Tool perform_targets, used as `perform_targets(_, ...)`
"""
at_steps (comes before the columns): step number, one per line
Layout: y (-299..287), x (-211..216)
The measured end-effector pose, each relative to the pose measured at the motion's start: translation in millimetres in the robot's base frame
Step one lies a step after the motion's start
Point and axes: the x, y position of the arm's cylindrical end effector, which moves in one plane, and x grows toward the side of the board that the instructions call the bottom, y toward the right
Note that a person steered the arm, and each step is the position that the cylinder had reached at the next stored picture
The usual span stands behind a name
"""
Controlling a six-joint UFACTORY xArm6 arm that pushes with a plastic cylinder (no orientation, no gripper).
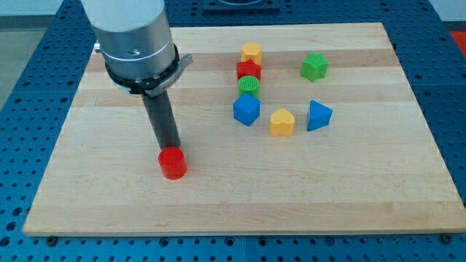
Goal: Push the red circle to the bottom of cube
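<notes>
Red circle (173,163) sits on the wooden surface (109,196) at the view's lower left of centre, well apart from the other blocks. My tip (172,148) is at the circle's top edge, touching or just about; the rod leans down from the big grey arm housing (131,36) at the view's top left. No pincer on this rig, only the rod, so no open or closed state to report.

Blue cube (247,110) is to the view's right and higher up from the red circle. Just above it, in a tight column: green round block (249,84), red block (248,70), shape unclear, and a yellow block (252,52) on top. Yellow heart (282,122) lies right of the cube, blue triangle-like block (318,115) further right, green star (314,66) above those.
</notes>
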Motion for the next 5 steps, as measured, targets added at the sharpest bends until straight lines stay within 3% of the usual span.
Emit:
perform_targets(1, -42, -8)
perform_targets(2, -31, 52)
perform_targets(3, -31, 63)
perform_targets(4, -22, 63)
perform_targets(5, 11, 33)
